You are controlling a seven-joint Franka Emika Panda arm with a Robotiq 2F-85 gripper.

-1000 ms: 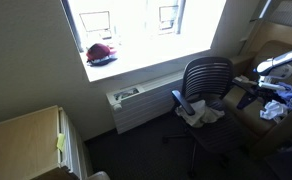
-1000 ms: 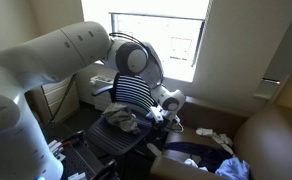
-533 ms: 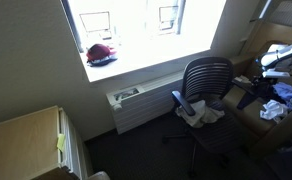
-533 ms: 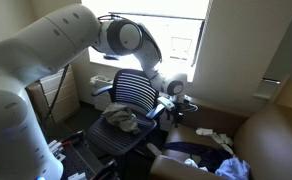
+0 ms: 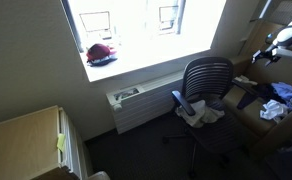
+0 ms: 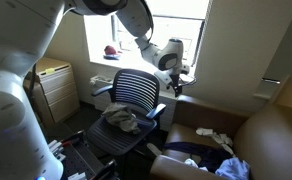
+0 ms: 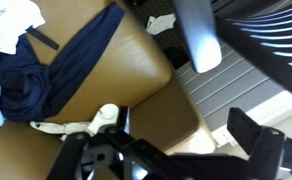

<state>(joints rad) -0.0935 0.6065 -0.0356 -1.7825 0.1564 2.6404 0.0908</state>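
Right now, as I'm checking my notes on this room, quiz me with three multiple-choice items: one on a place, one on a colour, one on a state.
1. Where does the red bundle lie?
A. on the office chair's seat
B. on the windowsill
C. on the wooden cabinet

2. What colour is the garment spread over the brown cushion?
A. dark blue
B. yellow
C. red

3. How does the tool stand?
A. shut on a sock
B. shut on the garment
C. open, holding nothing

Answers:
1 B, as an exterior view shows the bundle against the bright pane, on the sill.
2 A, as the wrist view shows navy cloth draped across the tan cushion.
3 C, as the wrist view shows its jaws wide apart with nothing between them.
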